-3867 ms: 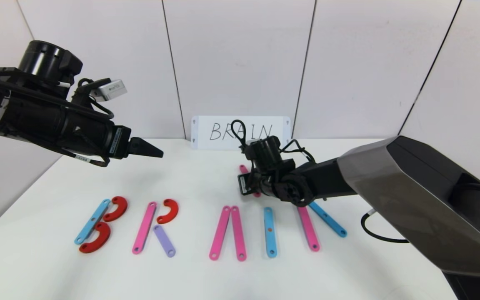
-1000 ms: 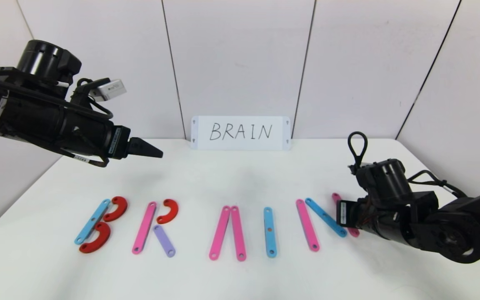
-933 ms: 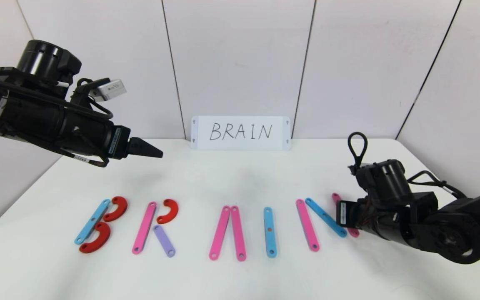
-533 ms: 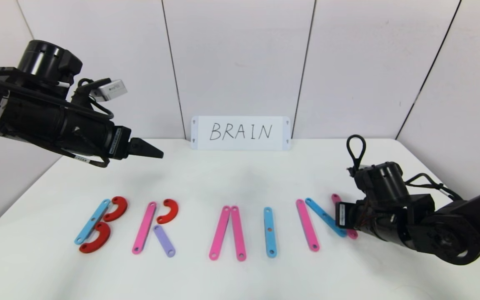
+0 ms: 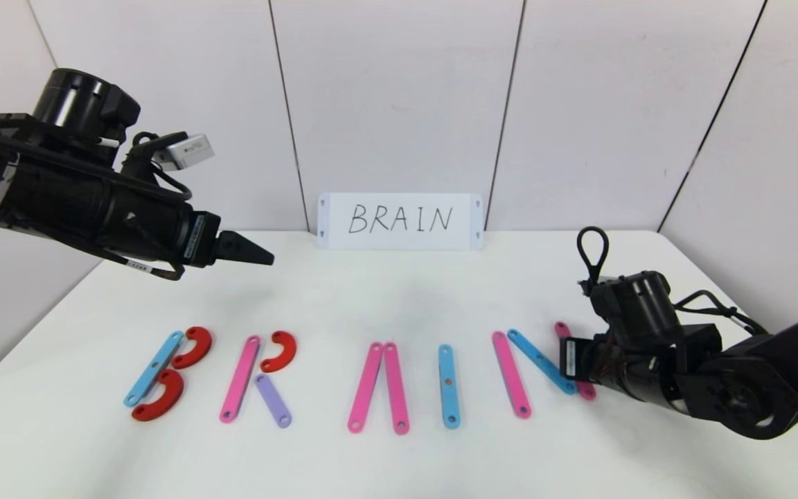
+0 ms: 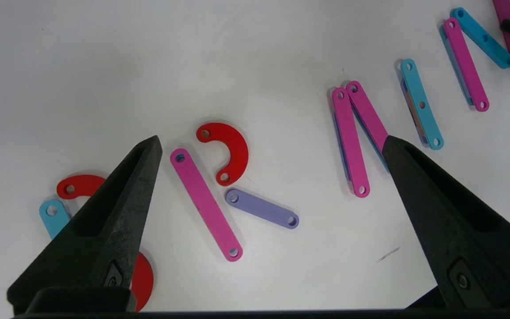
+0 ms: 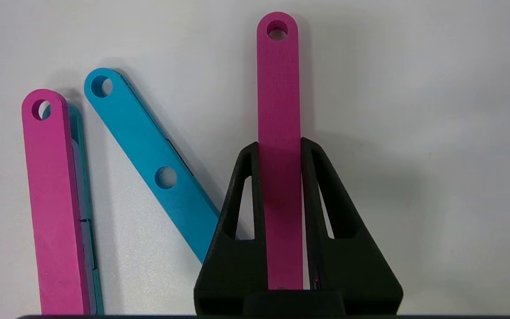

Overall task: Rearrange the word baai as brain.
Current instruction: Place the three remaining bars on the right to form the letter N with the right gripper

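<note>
While the left gripper [image 5: 260,255] hangs wide open above the table's [image 5: 385,291] far left, the right gripper [image 7: 279,146] clamps a pink strip [image 7: 278,88] at the right end of the plastic word [image 5: 343,378], just beside the blue diagonal [image 5: 541,362].

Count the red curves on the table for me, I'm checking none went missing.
3. Two red curves sit beside the blue strip, forming the B; one tops the R beside a pink strip.
</note>
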`<move>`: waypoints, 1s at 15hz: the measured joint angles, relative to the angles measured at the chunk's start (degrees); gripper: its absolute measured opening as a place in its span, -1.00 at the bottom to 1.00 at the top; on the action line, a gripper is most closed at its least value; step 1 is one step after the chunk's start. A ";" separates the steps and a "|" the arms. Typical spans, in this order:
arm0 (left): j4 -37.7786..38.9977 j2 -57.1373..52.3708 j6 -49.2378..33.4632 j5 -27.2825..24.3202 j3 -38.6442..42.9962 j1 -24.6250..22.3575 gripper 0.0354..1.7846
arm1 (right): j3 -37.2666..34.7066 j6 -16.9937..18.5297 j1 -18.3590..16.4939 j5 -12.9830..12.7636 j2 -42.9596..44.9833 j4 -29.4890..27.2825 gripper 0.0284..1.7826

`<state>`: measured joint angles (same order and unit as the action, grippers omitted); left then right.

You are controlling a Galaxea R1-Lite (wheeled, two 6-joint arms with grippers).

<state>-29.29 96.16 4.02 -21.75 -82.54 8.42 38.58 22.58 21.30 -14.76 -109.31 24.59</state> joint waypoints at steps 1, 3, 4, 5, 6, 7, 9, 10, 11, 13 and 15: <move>0.00 0.00 0.00 0.00 0.00 0.00 0.95 | -0.05 -0.01 0.00 -0.01 0.02 -0.01 -0.73; 0.00 0.00 0.00 -0.02 0.10 0.06 0.95 | -0.09 -0.10 -0.05 -0.04 0.13 -0.04 -0.73; 0.00 0.00 0.00 0.00 0.11 0.11 0.95 | -0.09 -0.12 -0.05 -0.06 0.22 -0.04 -0.73; 0.02 0.00 -0.01 -0.02 0.13 0.15 0.95 | -0.09 -0.12 -0.05 -0.09 0.24 -0.04 -0.73; 0.00 0.00 0.00 0.00 0.16 0.17 0.95 | -0.09 -0.12 -0.05 -0.09 0.27 -0.04 -0.73; 0.00 0.00 0.00 -0.02 0.18 0.20 0.95 | -0.09 -0.12 -0.05 -0.04 0.27 -0.06 -0.73; 0.00 0.00 -0.01 0.00 0.21 0.22 0.95 | -0.11 -0.12 -0.02 -0.04 0.38 0.00 -0.73; 0.00 0.00 -0.01 0.01 0.21 0.26 0.95 | -0.16 -0.12 0.09 -0.06 0.49 0.00 -0.71; 0.02 0.00 0.00 -0.02 0.21 0.26 0.95 | -0.16 -0.20 0.17 -0.06 0.66 0.02 -0.68; 0.02 0.01 0.00 0.00 0.22 0.28 0.95 | -0.11 -0.20 0.17 -0.01 1.07 0.02 -0.54; 0.02 0.04 -0.01 0.00 0.27 0.33 0.95 | -0.05 -0.34 0.12 -0.01 1.27 0.02 -0.26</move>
<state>-29.27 96.20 4.01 -21.75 -82.27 8.75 38.53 22.24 21.42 -14.77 -108.05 24.61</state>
